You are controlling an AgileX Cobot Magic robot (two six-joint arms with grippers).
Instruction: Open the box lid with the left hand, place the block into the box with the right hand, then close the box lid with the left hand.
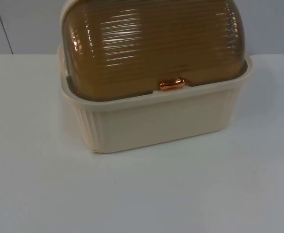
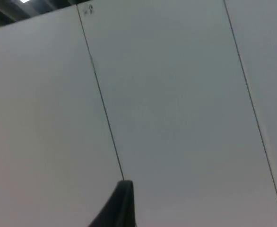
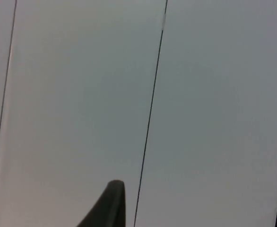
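Left tool (image 2: 122, 208) and right tool (image 3: 111, 205) aimed at grey wall (image 2: 176, 104), grip impossible to tell; cream box (image 1: 156, 121) on desk (image 1: 142, 194), brown lid (image 1: 151, 43) closed

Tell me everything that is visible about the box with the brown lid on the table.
The box is a cream, plastic-looking container with vertical ribs on its front wall and a wide rim. A domed, translucent brown lid with horizontal ridges sits closed on it. A small shiny copper-coloured handle is at the lid's front edge. The box stands upright on the white table, near the grey partition wall. Nothing else touches it.
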